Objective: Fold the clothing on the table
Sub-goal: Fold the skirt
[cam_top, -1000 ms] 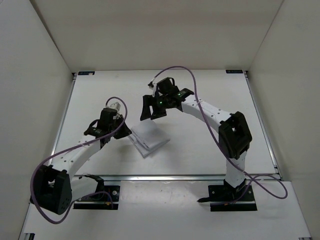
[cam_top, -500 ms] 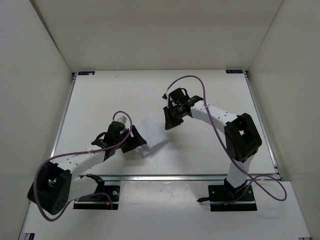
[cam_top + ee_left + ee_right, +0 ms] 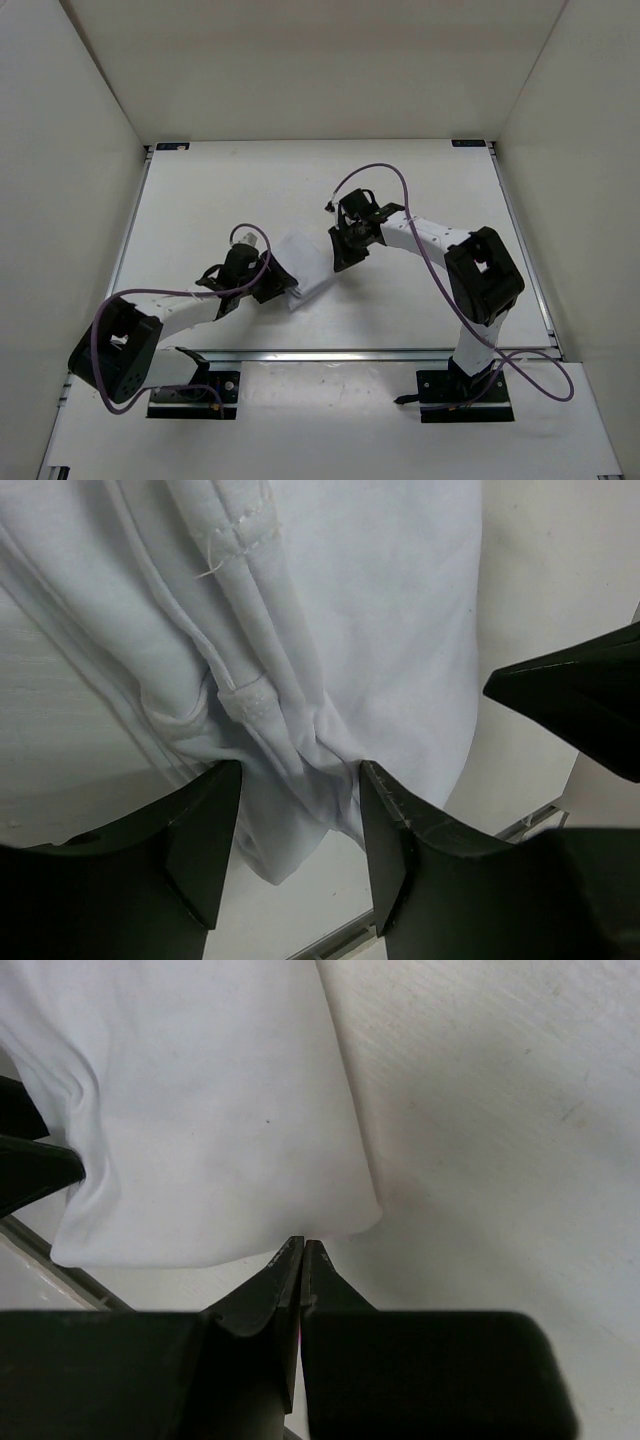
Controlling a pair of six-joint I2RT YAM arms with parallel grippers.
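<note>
From above, the clothing (image 3: pixel 308 264), a small soft white cloth piece, lies on the big flat white table (image 3: pixel 200 190). A second ago the left gripper (image 3: pixel 277 284) was shut beside the clothing. Now it is on its left edge. The right gripper (image 3: pixel 343 257) came close and closed, so another fold looks near. No boxes show.

Left wrist: fingers (image 3: pixel 200 830) are spread around a bunched hem. I cannot tell if they squeeze.

Right wrist: fingers (image 3: pixel 265 1285) are pressed together beside the clothing.
</note>
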